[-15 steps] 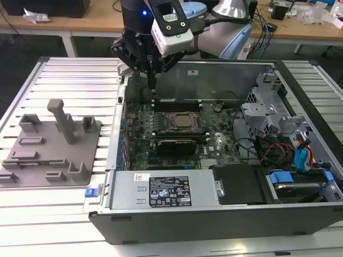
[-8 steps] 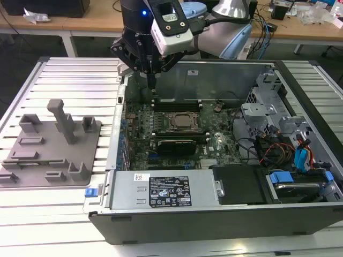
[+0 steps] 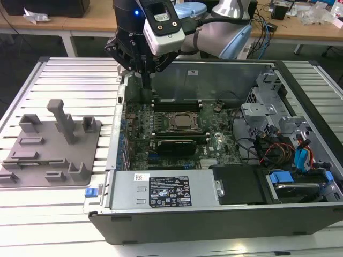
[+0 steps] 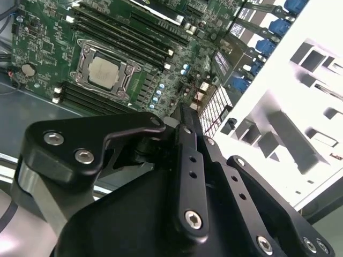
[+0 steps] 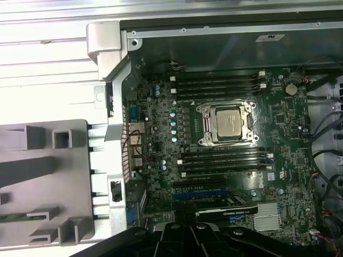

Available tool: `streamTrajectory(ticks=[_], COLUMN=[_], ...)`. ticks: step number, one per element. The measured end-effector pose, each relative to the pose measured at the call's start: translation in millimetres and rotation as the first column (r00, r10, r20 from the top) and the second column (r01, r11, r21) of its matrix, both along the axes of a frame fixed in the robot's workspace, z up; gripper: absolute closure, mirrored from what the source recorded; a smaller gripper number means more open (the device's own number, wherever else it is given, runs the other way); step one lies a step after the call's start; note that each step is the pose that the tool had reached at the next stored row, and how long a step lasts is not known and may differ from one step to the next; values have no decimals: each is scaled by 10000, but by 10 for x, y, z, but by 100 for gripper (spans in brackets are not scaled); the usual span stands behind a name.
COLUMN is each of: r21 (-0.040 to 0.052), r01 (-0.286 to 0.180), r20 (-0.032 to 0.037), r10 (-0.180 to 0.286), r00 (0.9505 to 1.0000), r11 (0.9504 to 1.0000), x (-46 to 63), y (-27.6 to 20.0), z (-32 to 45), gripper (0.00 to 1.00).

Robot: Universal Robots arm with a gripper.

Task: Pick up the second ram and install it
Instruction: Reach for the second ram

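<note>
A robot arm's end effector (image 3: 146, 80) hangs above the rear corner of an open computer case (image 3: 214, 217), toward the exterior view's left. Its fingers are drawn together, with no stick visible between them. The second ram (image 5: 15, 217) lies apart from it, in the grey fixture (image 3: 53, 155) that sits on the ribbed metal surface (image 3: 69, 75) just beside the case. In the first wrist view the ram appears as a thin, dark green strip seen nearly edge-on, cradled in one of the fixture's low slots, its chips and label too slight to make out. The fixture's blocks and grooves seem made to keep such a stick steady at a known spot, where narrow fingers can close on it. The case lies on its side with the cover off, which turns the motherboard (image 5: 161, 134) face up. That leaves the long black memory slots (image 5: 220, 85), on either side of the CPU socket (image 5: 228, 124), open to reach from above. Whether any slot already carries a stick cannot be told. On this evidence, the pick-up is not yet done.
</note>
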State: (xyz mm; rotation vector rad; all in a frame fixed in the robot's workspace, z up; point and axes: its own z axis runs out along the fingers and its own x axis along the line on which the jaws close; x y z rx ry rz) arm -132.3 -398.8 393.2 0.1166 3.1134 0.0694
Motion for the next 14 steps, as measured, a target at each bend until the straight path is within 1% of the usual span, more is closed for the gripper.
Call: streamTrajectory(ticks=[14], r21=[0], r01=[0], r20=[6], r10=[0], r00=[10000], r11=[10000], x=[-110], y=[0], z=[0], gripper=[92])
